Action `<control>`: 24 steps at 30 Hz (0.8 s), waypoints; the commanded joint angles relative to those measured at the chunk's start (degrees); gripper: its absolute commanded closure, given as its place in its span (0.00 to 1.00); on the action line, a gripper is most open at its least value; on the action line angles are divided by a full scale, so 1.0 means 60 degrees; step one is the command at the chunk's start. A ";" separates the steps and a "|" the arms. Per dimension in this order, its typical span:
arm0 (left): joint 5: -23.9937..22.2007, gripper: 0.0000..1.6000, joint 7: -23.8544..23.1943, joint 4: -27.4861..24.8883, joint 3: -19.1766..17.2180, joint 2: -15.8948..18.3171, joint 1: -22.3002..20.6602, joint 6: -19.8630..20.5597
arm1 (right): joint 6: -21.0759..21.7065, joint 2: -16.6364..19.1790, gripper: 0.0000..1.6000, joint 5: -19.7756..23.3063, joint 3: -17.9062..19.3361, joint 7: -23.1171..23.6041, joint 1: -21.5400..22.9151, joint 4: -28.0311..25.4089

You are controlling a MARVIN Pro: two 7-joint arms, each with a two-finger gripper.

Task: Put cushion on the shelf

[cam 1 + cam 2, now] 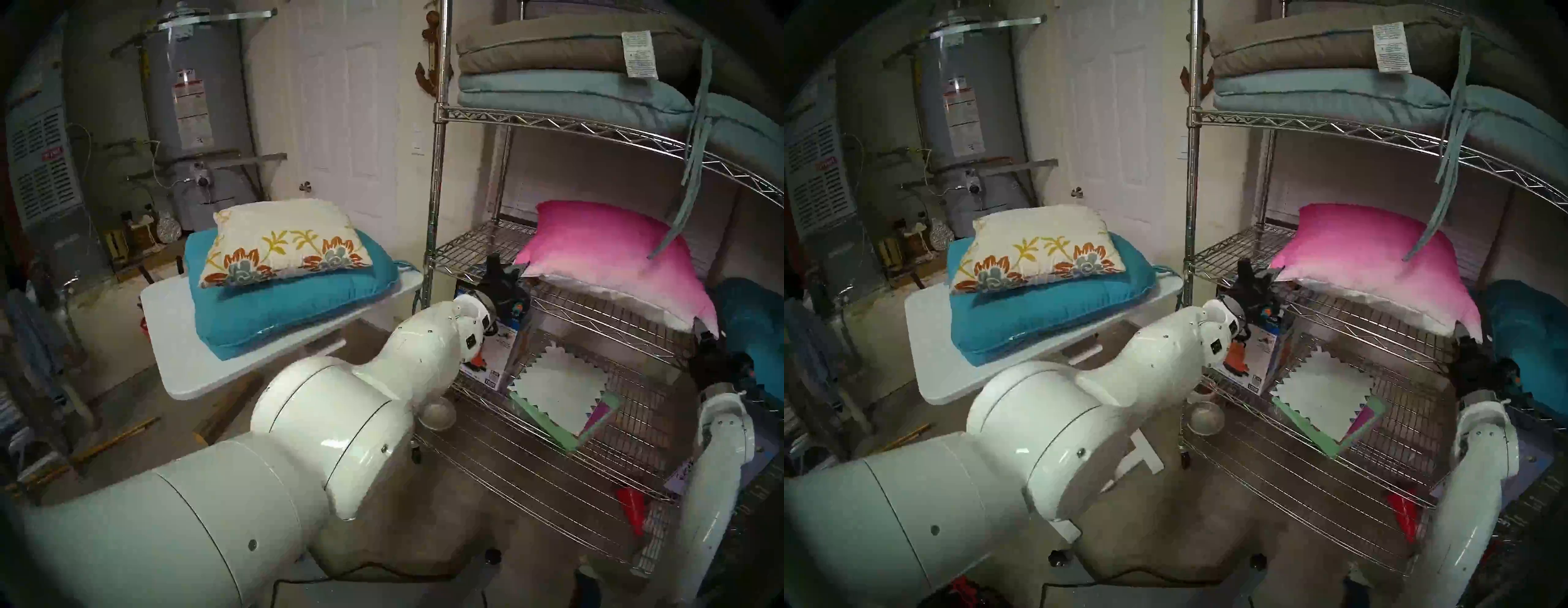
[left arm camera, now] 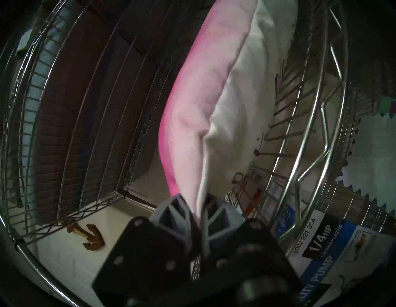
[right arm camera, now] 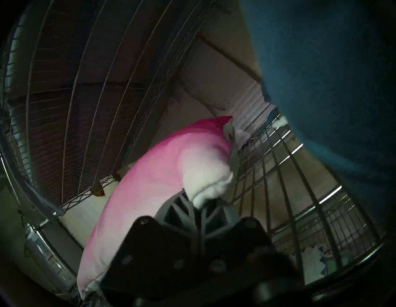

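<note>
Cushion (image 1: 285,242), cream with orange-and-grey flowers and mustard sprigs, lying on top of a teal cushion (image 1: 292,305) on a white table (image 1: 186,365) left of the shelf (image 1: 437,178); touched by neither gripper. Pink-to-white pillow (image 1: 611,263) resting on the middle wire tier, its white lower edge overhanging toward the front. Left gripper (image 2: 198,205) clamped shut on the pillow's near left corner, grey ribbed fingers (image 2: 175,212) pinching the fabric where pink meets white. Right gripper (image 3: 198,203) likewise closed tight on the pillow's right corner, white fabric bunched between its fingers (image 3: 177,208). Both wrists level with the tier's front edge, the white arms reaching in from below. Stacked on the tier above: a brown pad (image 1: 564,46) over a pale blue-green pad (image 1: 568,93), a tie strap dangling down across the pillow. Lower tier: a blue-and-white pump box (image 2: 334,255), plus white and green zigzag-edged foam tiles (image 1: 551,399). Dark teal cushion (image 3: 321,75) just right of the pillow. Grey water heater (image 1: 191,110) and white door (image 1: 339,106) behind the table.
</note>
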 commanded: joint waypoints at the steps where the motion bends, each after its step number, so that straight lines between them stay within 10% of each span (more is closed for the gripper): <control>1: 0.0018 1.00 -0.0121 -0.0659 0.0407 -0.0103 -0.0350 -0.0064 | -0.0079 0.0994 1.00 -0.0004 0.0859 -0.0135 0.0549 0.0161; 24: -0.0088 1.00 -0.0800 -0.1730 0.1895 -0.0103 -0.0213 -0.0308 | 0.0597 0.1905 1.00 0.0002 0.1989 -0.0197 0.0796 0.0808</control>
